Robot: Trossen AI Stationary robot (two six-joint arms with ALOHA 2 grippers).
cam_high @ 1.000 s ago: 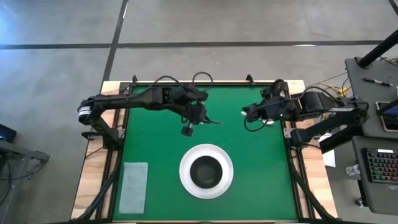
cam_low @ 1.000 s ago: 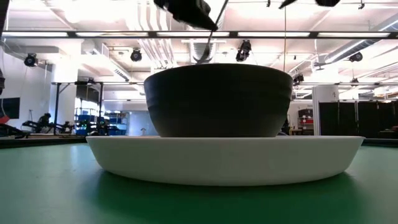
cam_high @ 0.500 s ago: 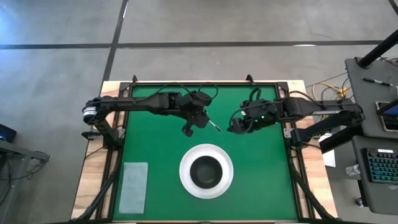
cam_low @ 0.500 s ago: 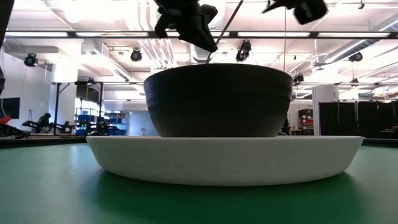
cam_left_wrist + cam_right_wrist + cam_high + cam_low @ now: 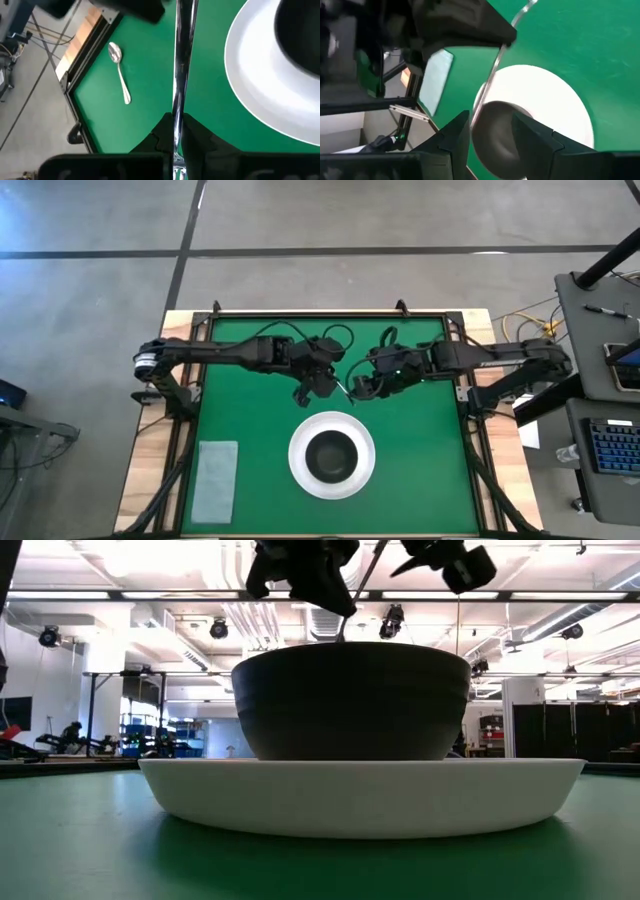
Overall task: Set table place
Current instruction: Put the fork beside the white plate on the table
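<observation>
The left hand [image 5: 322, 385] was clamped on the fork [image 5: 181, 75], its tines showing between the fingers. The right hand [image 5: 362, 386], fingers parted and empty, was held just beside it above the tabletop [image 5: 420, 460]. The bowl [image 5: 331, 455] was seated in the plate [image 5: 298, 470]; the spoon [image 5: 119, 77] and napkin [image 5: 214, 480] were laid apart.

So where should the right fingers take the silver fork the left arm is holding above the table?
On the bare, straight silver fork shaft projecting beyond the left gripper, clear of its fingers. Bring the open right gripper in from its own side, fingers straddling the thin shaft.
</observation>
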